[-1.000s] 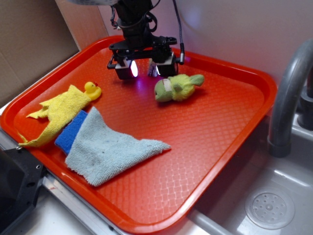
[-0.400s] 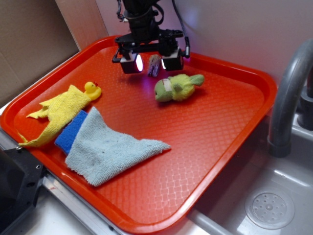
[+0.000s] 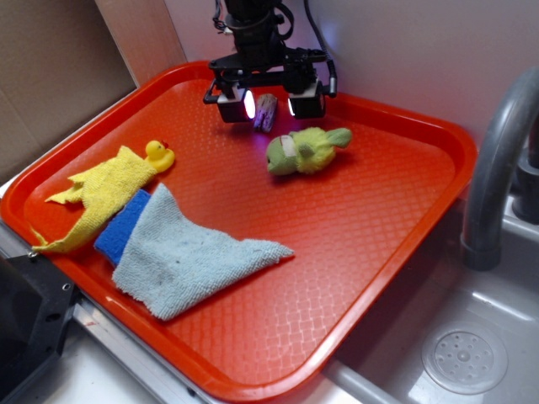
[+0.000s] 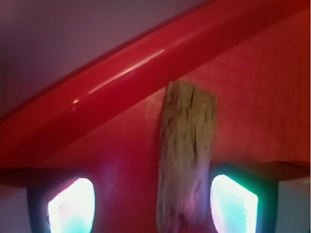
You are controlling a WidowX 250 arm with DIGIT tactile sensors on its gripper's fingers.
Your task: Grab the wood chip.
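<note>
The wood chip [image 3: 266, 111], a rough grey-brown sliver, lies at the back of the red tray [image 3: 396, 219] near its far rim. My gripper [image 3: 269, 103] hangs over it, open, with one lit finger on each side. In the wrist view the wood chip [image 4: 187, 150] runs lengthwise between the glowing fingertips [image 4: 73, 206], much closer to the right one, and a wide gap is left on the left. The gripper [image 4: 153, 206] holds nothing. The chip's near end is hidden at the bottom edge of that view.
A green-yellow plush toy [image 3: 303, 150] lies just right of and in front of the gripper. A yellow duck cloth [image 3: 109, 189], a blue sponge [image 3: 120, 229] and a grey-blue towel [image 3: 189, 257] lie at the tray's left front. A sink with a grey faucet [image 3: 497, 168] is on the right.
The gripper has moved towards the back right of the tray, from left of the chip to straddling it. The chip and the other objects have not moved.
</note>
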